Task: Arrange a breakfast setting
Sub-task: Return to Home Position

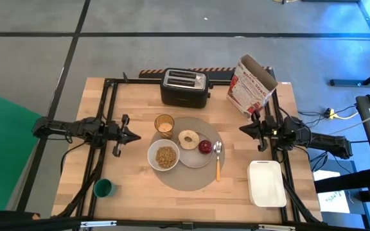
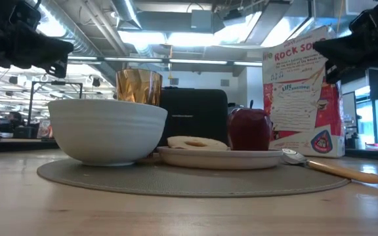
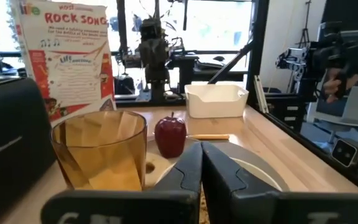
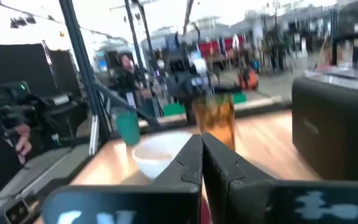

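A round grey placemat (image 1: 188, 176) lies mid-table. On it stand a white bowl (image 1: 164, 156) of cereal, an amber tumbler (image 1: 164, 125), and a white plate (image 1: 196, 158) with a bagel (image 1: 188, 138) and a red apple (image 1: 205, 147). An orange-handled spoon (image 1: 218, 162) lies at the mat's right. My left gripper (image 1: 137, 135) is shut and empty, left of the tumbler. My right gripper (image 1: 241, 129) is shut and empty, right of the mat. The tumbler (image 3: 101, 149) and the apple (image 3: 170, 135) also show in the left wrist view.
A black toaster (image 1: 185, 87) and a red-and-white cereal box (image 1: 252, 85) stand at the far edge. A white rectangular tray (image 1: 266, 183) lies at the near right. A small green cup (image 1: 103, 188) stands at the near left.
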### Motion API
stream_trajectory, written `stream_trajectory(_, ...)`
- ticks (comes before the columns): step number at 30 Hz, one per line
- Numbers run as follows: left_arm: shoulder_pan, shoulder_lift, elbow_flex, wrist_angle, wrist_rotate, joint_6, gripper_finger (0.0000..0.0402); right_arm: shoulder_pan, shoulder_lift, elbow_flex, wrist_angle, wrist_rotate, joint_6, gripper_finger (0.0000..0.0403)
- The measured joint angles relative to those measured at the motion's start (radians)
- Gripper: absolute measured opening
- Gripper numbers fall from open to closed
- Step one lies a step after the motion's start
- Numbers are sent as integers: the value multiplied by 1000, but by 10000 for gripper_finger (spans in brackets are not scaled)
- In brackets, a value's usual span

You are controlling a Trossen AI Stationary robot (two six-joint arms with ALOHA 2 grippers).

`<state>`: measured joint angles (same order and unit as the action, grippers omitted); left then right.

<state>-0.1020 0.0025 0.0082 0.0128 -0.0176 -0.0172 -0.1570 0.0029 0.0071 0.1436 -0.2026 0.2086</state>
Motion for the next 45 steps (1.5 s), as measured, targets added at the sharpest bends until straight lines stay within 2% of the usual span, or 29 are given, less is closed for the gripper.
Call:
stream_trajectory(4, 0, 4, 0, 0, 17, 5, 0, 0, 1, 0, -94, 32, 27, 0)
stream_trajectory(9, 0, 10, 0, -1, 15, -4, 0, 0, 4, 0, -102, 104, 28, 0)
stream_trajectory(45, 0, 10, 0, -1, 4, 1, 0, 0, 5, 0, -111, 106, 30, 1)
